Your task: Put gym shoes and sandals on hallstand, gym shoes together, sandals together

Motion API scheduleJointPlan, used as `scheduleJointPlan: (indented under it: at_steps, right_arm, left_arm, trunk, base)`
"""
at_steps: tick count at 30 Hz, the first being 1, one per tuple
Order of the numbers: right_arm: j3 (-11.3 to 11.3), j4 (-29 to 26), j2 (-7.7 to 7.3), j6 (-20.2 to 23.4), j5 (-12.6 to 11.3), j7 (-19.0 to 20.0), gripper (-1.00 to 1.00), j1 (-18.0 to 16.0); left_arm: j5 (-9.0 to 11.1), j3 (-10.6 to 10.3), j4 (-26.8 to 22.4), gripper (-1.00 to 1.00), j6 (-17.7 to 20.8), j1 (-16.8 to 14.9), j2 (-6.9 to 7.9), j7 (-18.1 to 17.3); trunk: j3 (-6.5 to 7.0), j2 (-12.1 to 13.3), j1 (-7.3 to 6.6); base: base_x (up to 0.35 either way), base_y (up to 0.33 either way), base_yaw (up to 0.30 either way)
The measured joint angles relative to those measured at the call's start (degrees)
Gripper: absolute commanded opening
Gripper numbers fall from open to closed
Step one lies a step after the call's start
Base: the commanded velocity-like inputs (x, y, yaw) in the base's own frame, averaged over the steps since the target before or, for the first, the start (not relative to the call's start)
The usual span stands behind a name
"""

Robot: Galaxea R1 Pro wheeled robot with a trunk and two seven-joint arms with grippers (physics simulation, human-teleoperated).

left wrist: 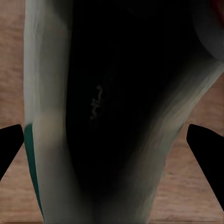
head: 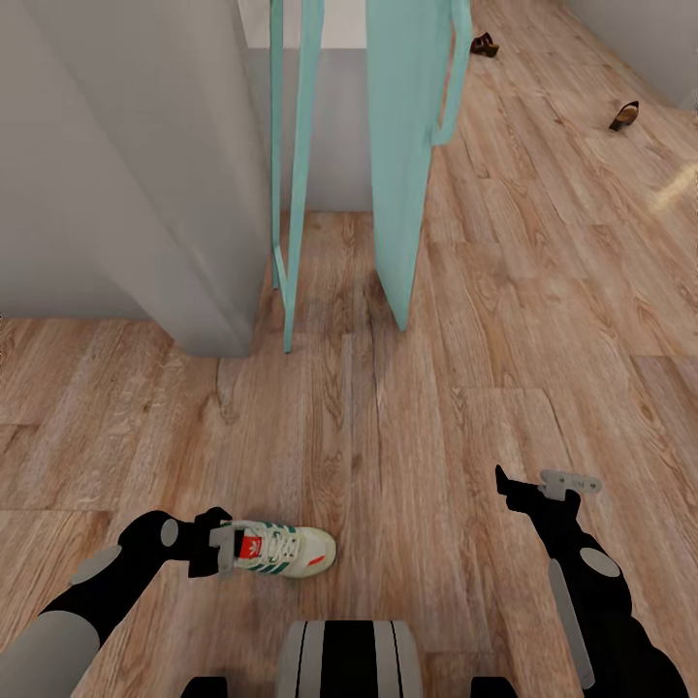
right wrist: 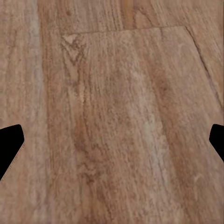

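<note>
One white gym shoe (head: pixel 283 550) with green stripes and a red-orange tongue tab lies on the wood-plank corridor floor (head: pixel 407 417), low and left in the head view. My left gripper (head: pixel 221 544) is closed on its heel. In the left wrist view the shoe's dark opening (left wrist: pixel 112 93) sits between the wide-apart fingertips (left wrist: pixel 10 147). My right gripper (head: pixel 533 482) hangs open over bare planks (right wrist: pixel 116 116), holding nothing. Two brown sandals lie far off on the floor, one (head: pixel 484 45) at the back and one (head: pixel 624 116) to the right. The second gym shoe and the hallstand are out of view.
A grey wall corner (head: pixel 145 174) juts out at the left. Two tall teal panels (head: pixel 412 145) stand upright on the floor ahead, with a narrow gap between them. Open floor stretches to the right toward the sandals.
</note>
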Motion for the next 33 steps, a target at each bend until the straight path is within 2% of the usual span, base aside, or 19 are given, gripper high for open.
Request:
scheduleJointPlan:
  at_steps: [17, 18, 23, 26, 27, 29, 30, 32, 33]
  right_arm:
    - [0.2, 0.0, 0.0, 0.0, 0.0, 0.1, 1.0, 0.0]
    - [0.2, 0.0, 0.0, 0.0, 0.0, 0.1, 1.0, 0.0]
    - [0.3, 0.0, 0.0, -0.1, 0.0, 0.1, 1.0, 0.0]
    - [0.4, 0.0, 0.0, -0.1, -0.1, 0.1, 1.0, 0.0]
    - [0.5, 0.0, 0.0, -0.1, 0.0, 0.1, 1.0, 0.0]
    - [0.5, 0.0, 0.0, -0.1, 0.0, 0.1, 1.0, 0.0]
    - [0.5, 0.0, 0.0, -0.1, 0.0, 0.1, 1.0, 0.0]
    - [0.5, 0.0, 0.0, -0.1, 0.0, 0.1, 1.0, 0.0]
    - [0.4, 0.0, 0.0, -0.1, 0.0, 0.1, 1.0, 0.0]
  left_arm:
    - [0.5, 1.5, -0.1, -1.0, 0.9, -0.1, -0.54, 0.0]
    - [0.6, 2.9, -0.4, -1.0, 2.0, -0.1, -0.98, 0.1]
    - [0.8, 4.9, -0.2, -1.0, 5.6, -0.1, -2.81, 0.2]
    - [1.0, 7.6, -0.1, -1.0, 7.8, -0.1, -4.3, 0.3]
    - [1.1, 10.0, 0.0, -1.0, 8.4, -0.1, -5.51, 0.3]
    - [1.1, 12.1, 0.0, -1.0, 8.8, -0.1, -6.52, 0.3]
    - [1.2, 14.2, 0.0, -1.0, 9.1, -0.1, -7.5, 0.4]
    - [1.2, 16.5, 0.0, -1.0, 9.3, 0.0, -8.48, 0.4]
    - [1.2, 18.8, 0.0, -1.0, 9.4, 0.0, -9.32, 0.4]
  trunk:
    - [3.77, 0.2, -0.44]
    - [3.99, 0.2, -0.46]
    - [5.1, 0.3, -0.59]
    - [5.76, 0.3, -0.67]
    - [5.99, 0.4, -0.7]
    - [6.43, 0.4, -0.75]
    - [6.65, 0.4, -0.77]
    - [7.09, 0.4, -0.82]
    - [7.32, 0.4, -0.85]
  base:
    - [0.0, 0.0, 0.0]
    - [0.0, 0.0, 0.0]
    - [0.0, 0.0, 0.0]
    - [0.0, 0.0, 0.0]
    - [0.0, 0.0, 0.0]
    - [0.0, 0.0, 0.0]
    - [0.0, 0.0, 0.0]
    - [0.0, 0.0, 0.0]
    - [0.0, 0.0, 0.0]
